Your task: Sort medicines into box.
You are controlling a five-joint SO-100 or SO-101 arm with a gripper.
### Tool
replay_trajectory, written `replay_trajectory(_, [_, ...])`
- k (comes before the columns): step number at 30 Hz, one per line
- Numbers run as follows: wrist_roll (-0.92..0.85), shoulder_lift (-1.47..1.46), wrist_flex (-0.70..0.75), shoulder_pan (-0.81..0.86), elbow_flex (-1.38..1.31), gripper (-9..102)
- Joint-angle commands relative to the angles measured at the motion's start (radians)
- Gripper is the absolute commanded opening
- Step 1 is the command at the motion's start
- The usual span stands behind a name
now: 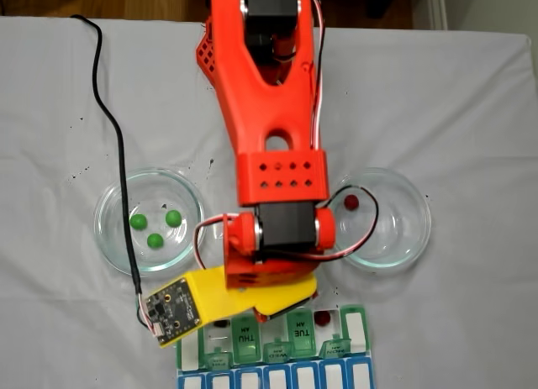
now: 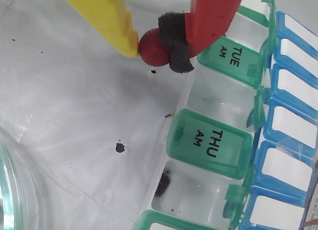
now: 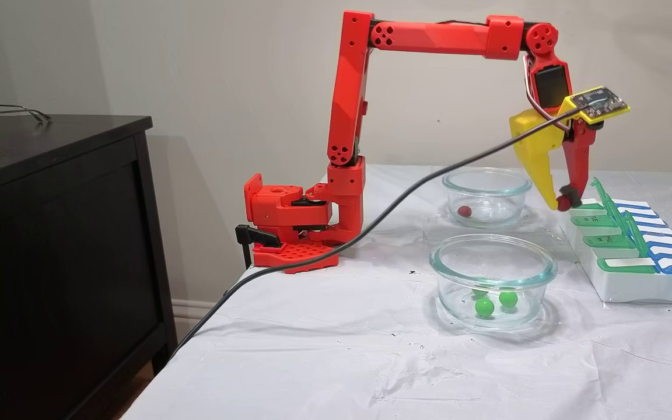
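Observation:
In the wrist view my gripper (image 2: 153, 46) is shut on a glossy red medicine ball (image 2: 149, 47), pinched between the yellow finger (image 2: 117, 26) and the red finger's black pad (image 2: 174, 41). The ball hangs just outside the box's (image 2: 198, 86) white wall, near the TUE lid (image 2: 233, 56). The compartment between the TUE and THU (image 2: 211, 143) lids stands open. From the side, the gripper (image 3: 563, 203) hovers at the box's (image 3: 633, 289) far end. Another red ball (image 1: 350, 202) lies in the right bowl (image 1: 416, 225). Three green balls (image 1: 155, 239) lie in the left bowl (image 1: 105, 229).
A dark lump (image 2: 162, 184) sits in the open compartment past the THU lid. A black cable (image 1: 109, 128) runs across the cloth over the left bowl to the wrist camera board (image 1: 172, 309). A dark cabinet (image 3: 50, 233) stands beside the table.

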Motion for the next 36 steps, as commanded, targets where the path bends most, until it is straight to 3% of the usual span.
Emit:
replay_trajectory(1, [-0.011, 0.034, -0.028, 0.017, -0.071, 0])
replay_trajectory(15, [0.064, -0.094, -0.256, 0.012, -0.124, 0])
replay_trajectory(36, [0.098, 0.026, -0.287, -0.072, 0.023, 0])
